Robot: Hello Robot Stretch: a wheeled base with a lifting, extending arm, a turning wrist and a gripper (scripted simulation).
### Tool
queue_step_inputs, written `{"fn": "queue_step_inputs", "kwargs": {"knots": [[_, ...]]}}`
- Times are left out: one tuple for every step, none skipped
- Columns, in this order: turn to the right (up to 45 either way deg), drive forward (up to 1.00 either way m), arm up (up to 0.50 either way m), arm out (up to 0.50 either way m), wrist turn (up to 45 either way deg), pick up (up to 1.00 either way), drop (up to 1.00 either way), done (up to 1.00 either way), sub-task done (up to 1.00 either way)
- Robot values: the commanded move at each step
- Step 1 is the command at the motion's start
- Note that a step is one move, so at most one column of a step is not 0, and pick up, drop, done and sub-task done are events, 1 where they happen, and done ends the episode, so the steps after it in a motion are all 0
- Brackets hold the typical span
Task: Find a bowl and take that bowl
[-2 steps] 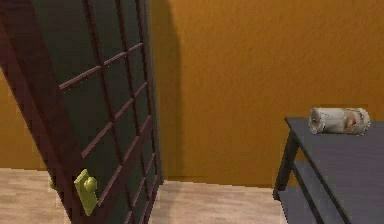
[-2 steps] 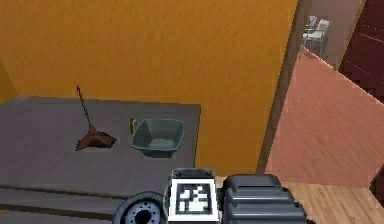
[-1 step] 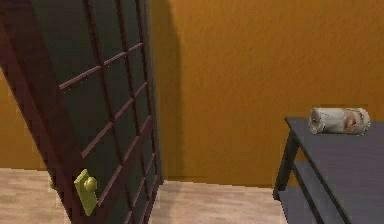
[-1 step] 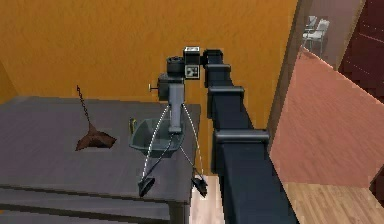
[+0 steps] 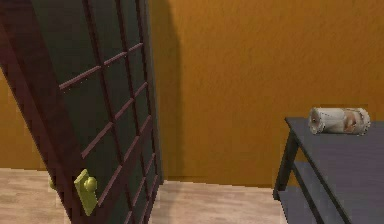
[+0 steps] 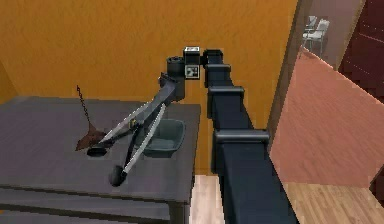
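The tool [image 6: 112,162] shows against the counter [image 6: 40,170], near a dark square tray [image 6: 170,142]; I cannot tell whether it holds anything.

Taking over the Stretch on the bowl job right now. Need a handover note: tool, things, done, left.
The tool is extended out at the dark table; cannot tell whether it holds anything.
A dark squarish dish, likely the bowl, sits on that table near the tool. A reddish-brown pointed thing with a thin upright stem stands further toward the arm side view's left.
Done: bowl apparently found, arm out toward it.
Left: take the dish and lift it clear of the table.
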Motion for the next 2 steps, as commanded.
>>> {"fn": "queue_step_inputs", "kwargs": {"knots": [[0.0,0.00,0.00,0.00,45.0,0.00,0.00,0.00,0.00],[0.0,0.00,0.00,0.00,45.0,0.00,0.00,0.00,0.00]]}}
